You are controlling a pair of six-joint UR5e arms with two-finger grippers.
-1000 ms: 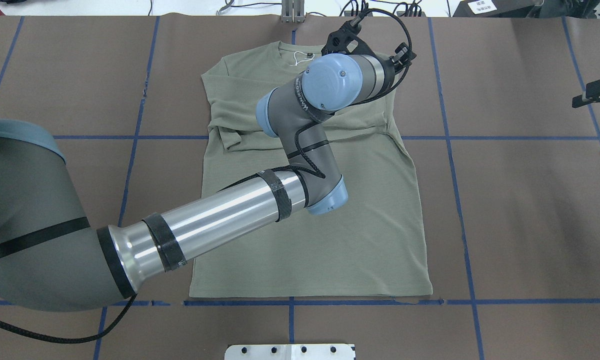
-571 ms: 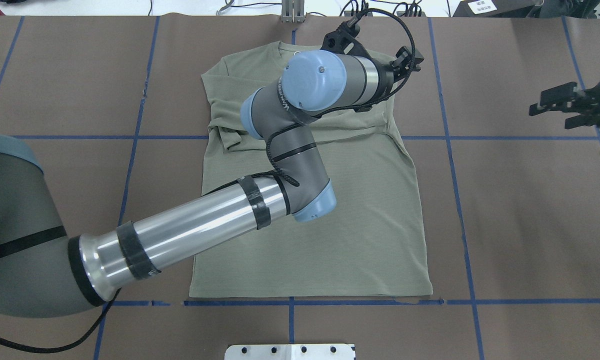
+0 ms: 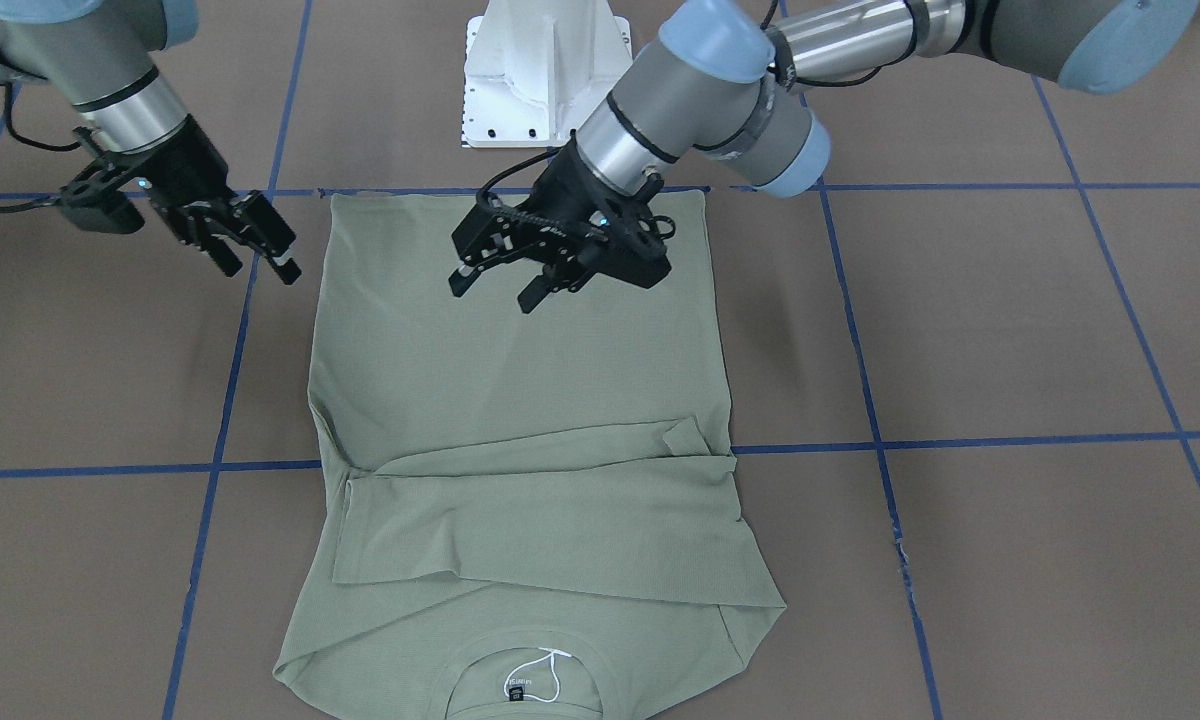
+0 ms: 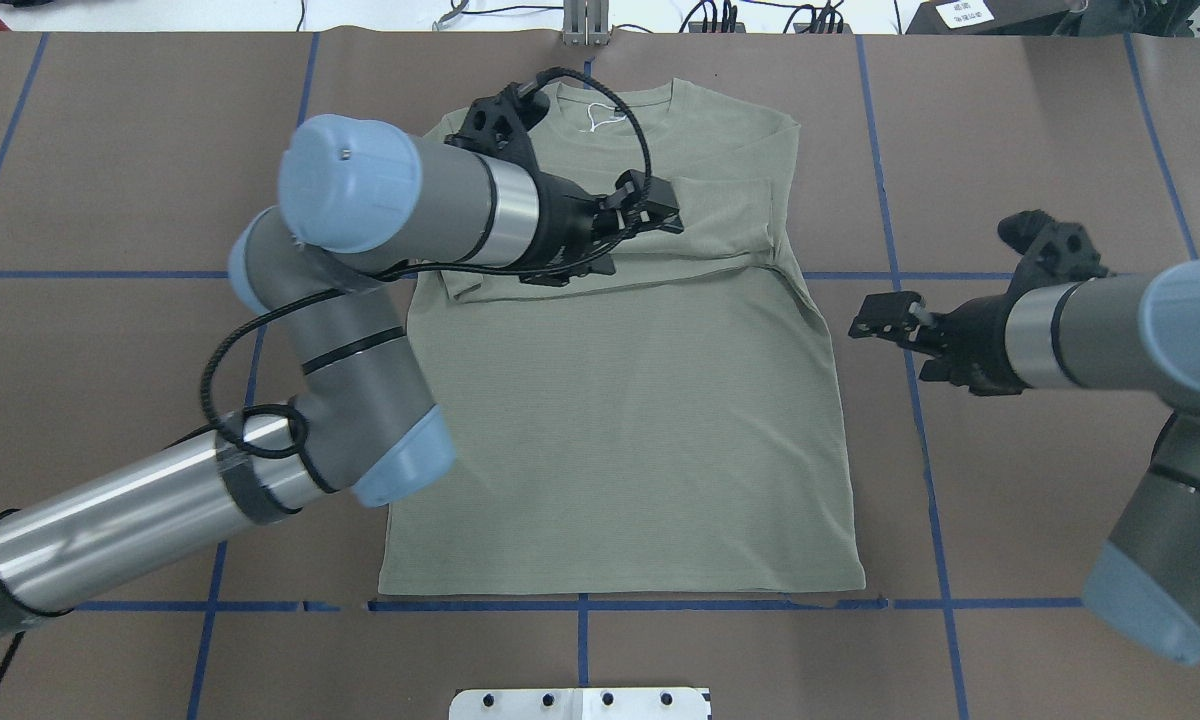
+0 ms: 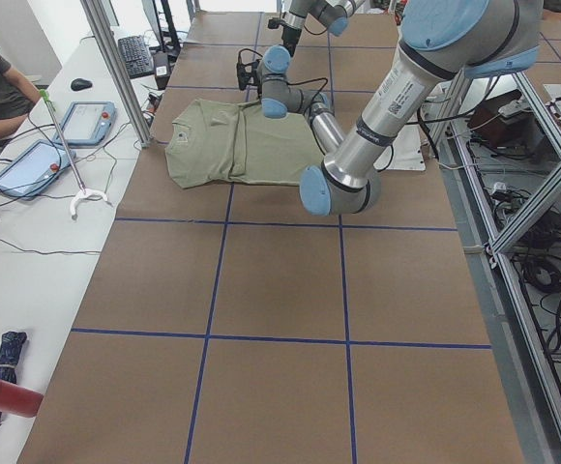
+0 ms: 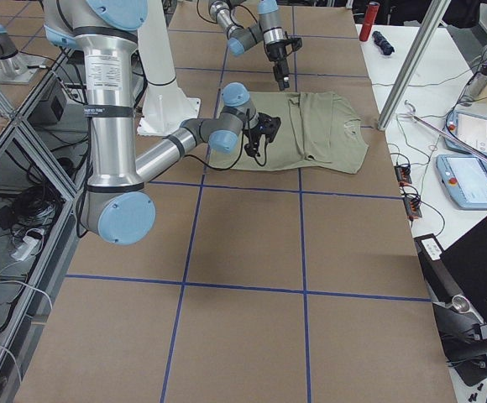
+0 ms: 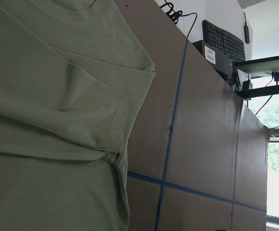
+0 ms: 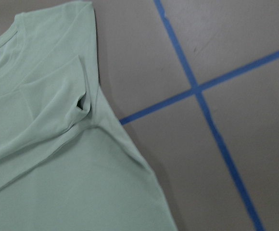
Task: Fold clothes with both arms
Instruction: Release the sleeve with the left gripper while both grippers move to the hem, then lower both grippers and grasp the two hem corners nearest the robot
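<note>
Above the green shirt (image 4: 640,420), the left pincer (image 3: 493,296) has pulled back from the far shoulder it was reaching over a second ago, jaws spread and carrying nothing. It leaves a sleeve (image 3: 540,520) folded across the front, so both sleeves look tucked in, and I'd say the body folds come next. The right pincer (image 3: 258,268) has swung in from the edge and hovers just beside the shirt's side, also parted and empty. The shirt lies flat mid-worktop (image 4: 1040,150), collar away from the robot. Overhead, the left arm hides one shoulder. The wrist cameras show no fingertips, and the chest logo is too faint to pick out.
</note>
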